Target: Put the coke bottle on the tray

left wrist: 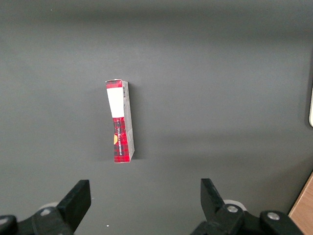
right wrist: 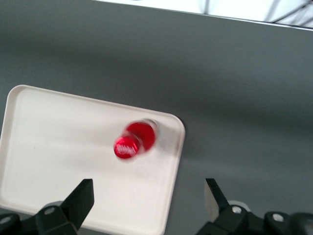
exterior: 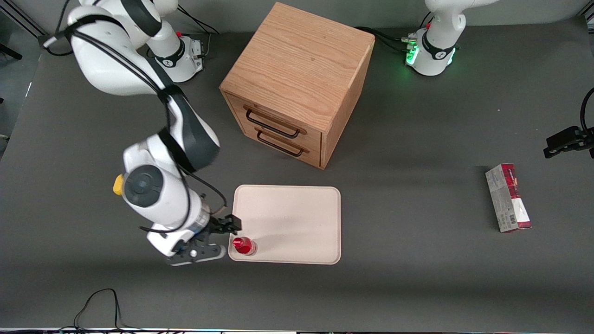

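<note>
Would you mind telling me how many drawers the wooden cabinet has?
2, stacked on the cabinet's front: the upper drawer and the lower drawer, each with a dark handle. The open tool hangs beside the coke bottle on the tray.

Lighting was even and soft overhead, with faint shadows on the table (exterior: 417, 195). The coke bottle (right wrist: 134, 140) looked motion-blurred from the gripper (right wrist: 146, 205) camera, plus some bright glare.

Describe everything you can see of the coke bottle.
The coke bottle is small and red, with a red ribbed cap and a clear base. It stands upright in a corner of the cream tray, the corner nearest the front camera at the working arm's end. Nothing grips it: the gripper hangs open beside it, apart from it.
</note>
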